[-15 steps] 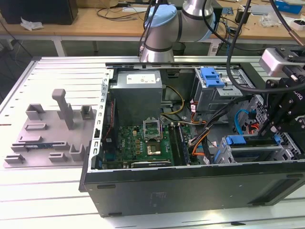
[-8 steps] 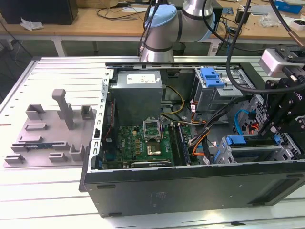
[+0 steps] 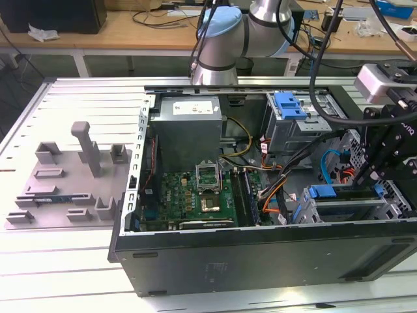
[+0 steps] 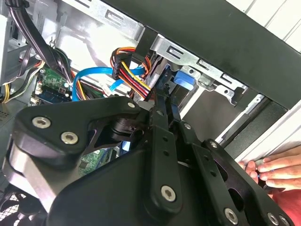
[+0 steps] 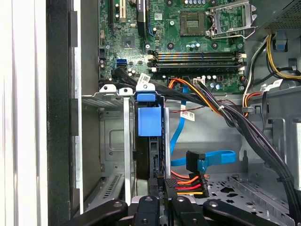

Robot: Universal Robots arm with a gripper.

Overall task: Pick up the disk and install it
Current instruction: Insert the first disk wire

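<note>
Here, the gripper (image 5: 160,207) appears clamped on the disk (image 5: 149,155), standing on edge in the drive bay (image 5: 110,141) at the computer case's (image 3: 260,261) front corner: stiff, dense, shock-sensitive hardware, likely best held by its blue-framed edges.

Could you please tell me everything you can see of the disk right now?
The disk stands on edge in the metal drive cage of the open computer case, seen end-on in the first wrist view: a dark, narrow body with a blue plastic frame and a bright blue tab at its motherboard end. The gripper sits at its other end, by the coloured power cable plug. Its label faces are hidden. In the exterior view its blue frame tops the bay.
</note>
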